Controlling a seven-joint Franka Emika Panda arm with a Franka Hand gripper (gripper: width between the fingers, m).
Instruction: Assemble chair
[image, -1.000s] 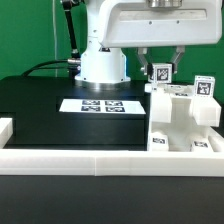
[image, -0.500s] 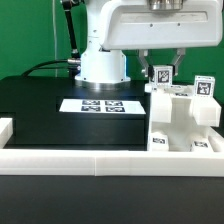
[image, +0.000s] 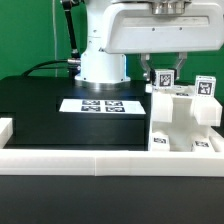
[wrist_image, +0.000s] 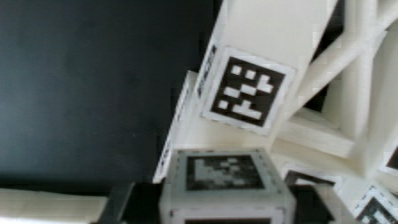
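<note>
The chair (image: 185, 115) is a stepped white block structure at the exterior view's right, with small tags on its front and a tagged post (image: 205, 87) at its far right. My gripper (image: 163, 68) hangs over its top, with one finger on each side of a white tagged chair part (image: 161, 73). In the wrist view that part (wrist_image: 222, 180) fills the gap between my fingers (wrist_image: 139, 198), which press on its sides. My gripper (wrist_image: 224, 200) is shut on it. A tagged white slab of the chair (wrist_image: 249, 88) lies below it.
The marker board (image: 100, 104) lies flat on the black table (image: 40, 110), at the chair's left in the exterior view. A long low white rail (image: 100, 160) runs along the front, with a short end (image: 5, 128) at the left. The arm's base (image: 100, 65) stands behind.
My hand has shifted slightly toward the exterior view's right, and the tagged part moved with it. The rest of the chair has shifted slightly right too.
</note>
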